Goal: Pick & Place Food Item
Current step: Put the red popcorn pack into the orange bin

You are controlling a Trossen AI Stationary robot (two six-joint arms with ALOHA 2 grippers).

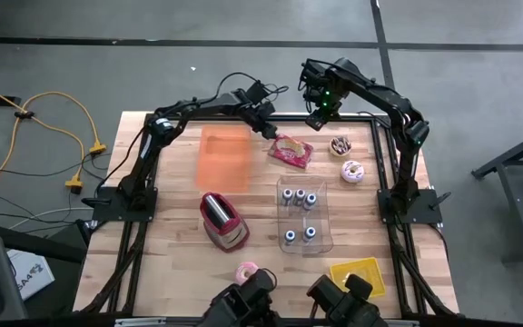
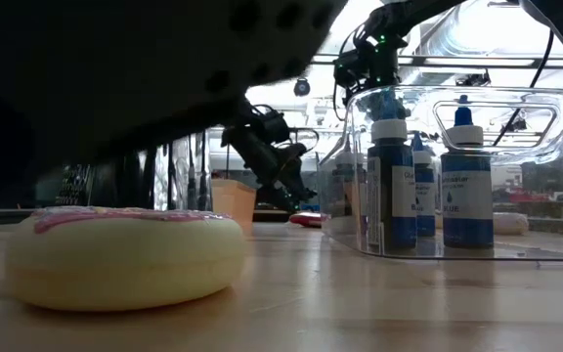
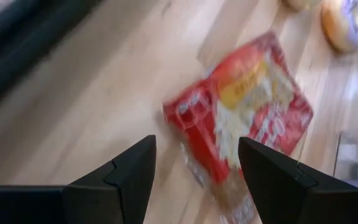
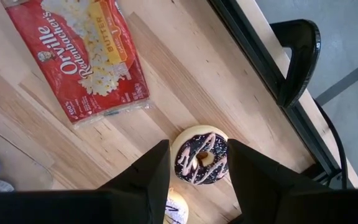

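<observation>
Left wrist view, popcorn bag point(image 3: 244, 118) just beyond open left end effector point(image 3: 194, 163)

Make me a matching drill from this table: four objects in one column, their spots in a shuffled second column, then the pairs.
Objects
1. red popcorn bag
2. chocolate-iced doughnut with pink drizzle
3. red and silver toaster
4. blue-capped bottles

Places
A. inside the clear plastic bin
B. right under the right pincer
C. on bare wood, left of the bin
D. just ahead of the open left pincer

Pairs: 1-D, 2-B, 3-C, 4-A
</observation>
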